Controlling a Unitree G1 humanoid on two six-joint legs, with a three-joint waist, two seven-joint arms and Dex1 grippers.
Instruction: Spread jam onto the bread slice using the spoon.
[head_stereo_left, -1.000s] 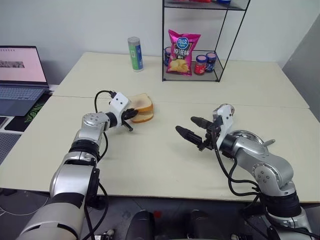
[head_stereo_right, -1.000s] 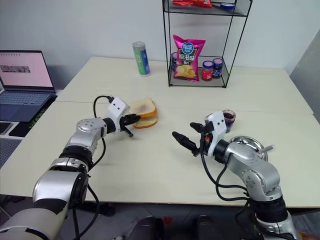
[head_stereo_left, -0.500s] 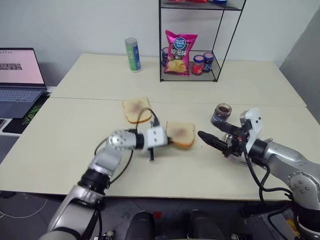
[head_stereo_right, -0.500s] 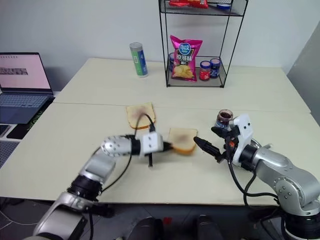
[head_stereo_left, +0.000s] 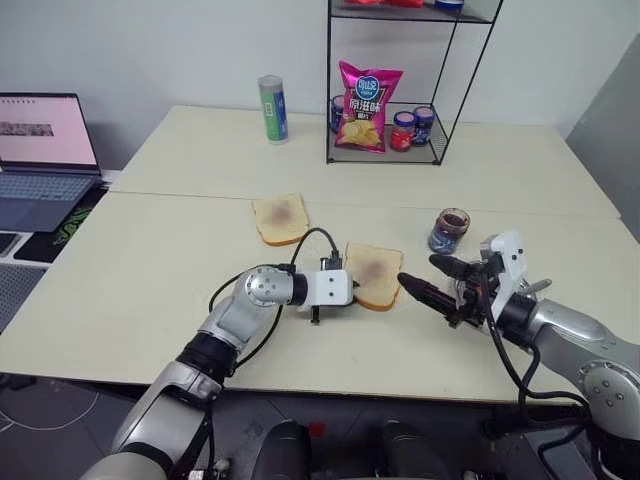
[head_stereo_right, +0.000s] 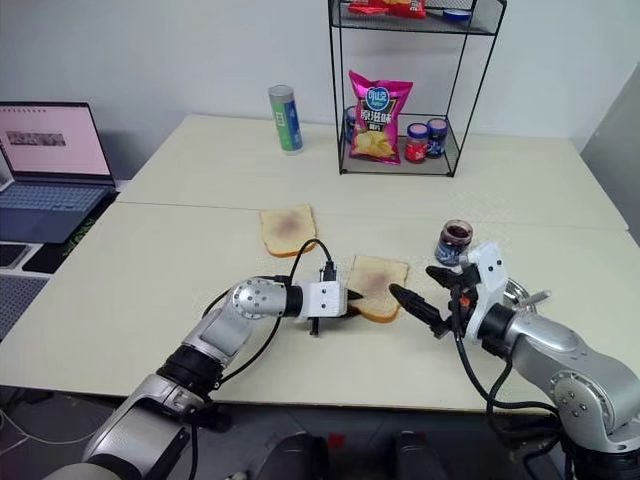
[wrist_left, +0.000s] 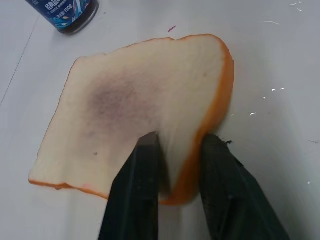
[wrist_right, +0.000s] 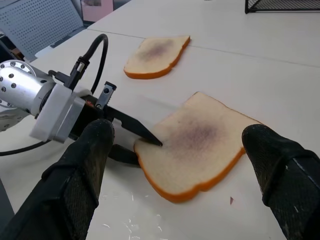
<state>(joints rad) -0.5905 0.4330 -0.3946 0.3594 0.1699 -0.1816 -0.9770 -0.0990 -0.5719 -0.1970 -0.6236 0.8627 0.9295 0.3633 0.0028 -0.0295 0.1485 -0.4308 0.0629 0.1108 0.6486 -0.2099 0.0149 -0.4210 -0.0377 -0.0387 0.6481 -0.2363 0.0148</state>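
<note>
bread slice (wrist_left: 140, 110) flat on the table (head_stereo_left: 150, 270) near centre, light, soft and easily crushed, best taken shallowly by the crust; left gripper (wrist_left: 175, 150) straddles its near-left edge, one finger above and one below, jaws partly parted, and whether they pinch it cannot be told. right gripper (wrist_right: 180, 135) spread wide, empty, just right of the slice. small glass jar (head_stereo_left: 449, 230) of dark jam (head_stereo_right: 457, 236) stands upright, far right of the slice.

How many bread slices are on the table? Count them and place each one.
2. One bread slice lies between the two grippers, its edge between the left gripper fingers. The other slice lies farther back, to the left.
</note>
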